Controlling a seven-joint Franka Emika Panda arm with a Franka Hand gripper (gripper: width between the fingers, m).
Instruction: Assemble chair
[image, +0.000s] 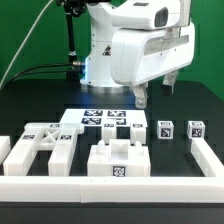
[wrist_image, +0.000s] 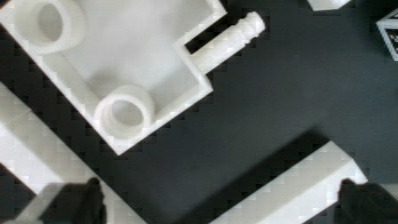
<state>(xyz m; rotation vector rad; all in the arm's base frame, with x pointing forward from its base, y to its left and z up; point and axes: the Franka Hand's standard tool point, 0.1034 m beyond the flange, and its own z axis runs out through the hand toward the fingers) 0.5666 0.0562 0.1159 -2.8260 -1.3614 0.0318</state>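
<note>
The gripper (image: 155, 94) hung empty above and right of centre frame, jaws apart; the slotted frame (image: 45, 140) lay lower left, two small cubes (image: 165, 130) (image: 196, 128) at right.

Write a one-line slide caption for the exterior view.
Open, empty gripper hovers over a black table holding white chair parts: a slotted frame, a chunky block and two tagged cubes.

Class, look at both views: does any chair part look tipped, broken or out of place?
Nothing stands out. The slotted frame, the chunky block and the small cubes sit flat and apart on the table, with no damage visible.
</note>
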